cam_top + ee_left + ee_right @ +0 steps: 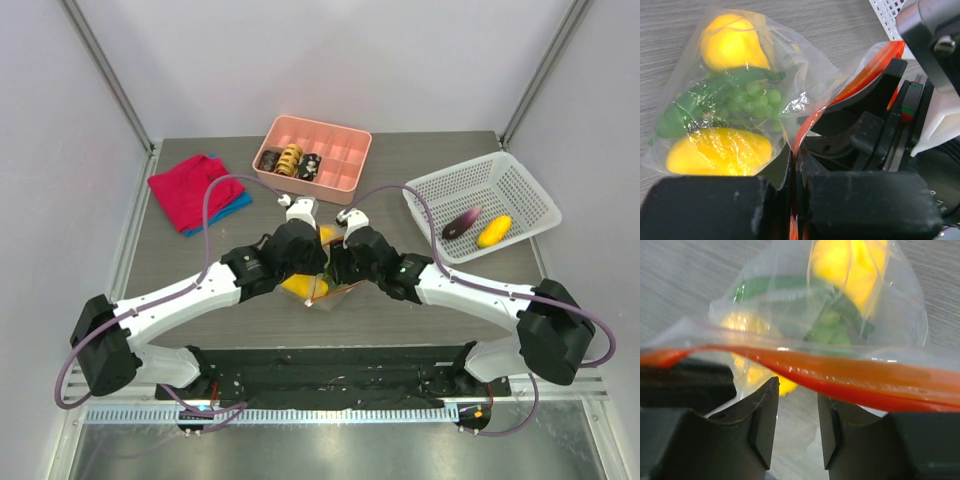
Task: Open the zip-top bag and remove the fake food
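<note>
Zip-top bag [790, 70]: clear and crinkly, lying on the table [420, 310] at its centre, between the two claws.
Zipper strip [850, 377]: orange-red; the mouth of the bag is parted, one lip toward each claw.
Fake food in bag: two yellow pieces [730, 42], a green long vegetable [715, 92] and green grapes [760, 97], all still inside.
Left gripper [795, 200]: jaws closed, with one lip of the zipper strip pinched between them.
Right gripper [797, 410]: jaws stand apart with a narrow gap; the strip runs across just above the fingertips and is not clamped.
Basket [520, 185]: white mesh, at the right of the table; holds a purple eggplant [461, 222] and a yellow fruit [494, 231] side by side.
Pink tray [340, 165]: far centre, with compartments.
Red cloth [185, 190]: far left, folded.
</note>
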`<action>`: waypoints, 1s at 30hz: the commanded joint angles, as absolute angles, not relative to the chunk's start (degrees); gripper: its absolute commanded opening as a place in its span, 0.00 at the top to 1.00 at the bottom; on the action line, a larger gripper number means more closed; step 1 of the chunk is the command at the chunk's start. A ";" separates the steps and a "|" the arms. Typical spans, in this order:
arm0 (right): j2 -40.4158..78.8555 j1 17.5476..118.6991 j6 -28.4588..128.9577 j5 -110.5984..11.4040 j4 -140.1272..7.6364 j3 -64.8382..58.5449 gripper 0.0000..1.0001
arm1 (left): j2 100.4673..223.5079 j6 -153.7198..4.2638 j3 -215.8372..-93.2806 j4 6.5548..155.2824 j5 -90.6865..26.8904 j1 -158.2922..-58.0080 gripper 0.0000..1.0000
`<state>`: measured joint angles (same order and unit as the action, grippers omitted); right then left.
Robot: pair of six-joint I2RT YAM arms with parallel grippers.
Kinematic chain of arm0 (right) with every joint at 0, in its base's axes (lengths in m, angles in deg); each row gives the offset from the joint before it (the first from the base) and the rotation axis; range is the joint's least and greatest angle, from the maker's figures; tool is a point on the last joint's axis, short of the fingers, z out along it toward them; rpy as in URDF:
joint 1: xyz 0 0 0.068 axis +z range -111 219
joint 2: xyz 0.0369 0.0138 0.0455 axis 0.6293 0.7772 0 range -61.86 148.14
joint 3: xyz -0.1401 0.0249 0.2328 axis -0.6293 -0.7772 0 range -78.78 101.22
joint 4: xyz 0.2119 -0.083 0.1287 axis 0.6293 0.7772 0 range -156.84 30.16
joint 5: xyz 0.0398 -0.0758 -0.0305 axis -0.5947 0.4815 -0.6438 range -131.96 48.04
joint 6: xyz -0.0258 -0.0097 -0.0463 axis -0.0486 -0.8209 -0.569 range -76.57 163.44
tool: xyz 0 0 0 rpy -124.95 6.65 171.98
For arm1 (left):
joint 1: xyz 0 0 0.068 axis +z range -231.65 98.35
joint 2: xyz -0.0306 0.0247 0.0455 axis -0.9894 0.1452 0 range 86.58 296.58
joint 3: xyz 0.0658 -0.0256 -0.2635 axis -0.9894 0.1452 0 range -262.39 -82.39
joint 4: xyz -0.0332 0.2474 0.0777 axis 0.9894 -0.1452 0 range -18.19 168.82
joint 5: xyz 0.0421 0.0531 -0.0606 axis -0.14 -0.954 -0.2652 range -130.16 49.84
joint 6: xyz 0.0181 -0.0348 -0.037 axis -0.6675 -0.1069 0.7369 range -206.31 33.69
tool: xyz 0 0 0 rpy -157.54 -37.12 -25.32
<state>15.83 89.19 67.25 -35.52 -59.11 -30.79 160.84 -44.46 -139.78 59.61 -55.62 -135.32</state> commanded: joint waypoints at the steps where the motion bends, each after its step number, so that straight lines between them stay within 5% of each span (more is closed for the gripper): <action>1: 16.62 89.45 71.46 -29.84 -71.31 -33.25 0.56 | 162.51 -42.72 -140.22 63.17 -56.77 -135.97 1.00; 13: 15.56 89.36 97.74 -18.05 -72.56 -37.21 0.52 | 164.98 -40.61 -140.57 65.45 -56.95 -138.43 1.00; 24: 24.88 89.36 84.67 -20.25 -79.57 -37.64 0.38 | 165.24 -40.69 -140.22 65.46 -57.47 -139.13 1.00; 30: 30.33 89.45 78.68 -23.93 -88.37 -40.55 0.39 | 166.65 -40.87 -140.22 65.63 -57.47 -139.13 1.00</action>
<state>27.22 89.13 84.17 -22.32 -79.79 -40.02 165.87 -41.47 -139.58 62.15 -58.38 -138.66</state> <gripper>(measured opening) 0.625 0.005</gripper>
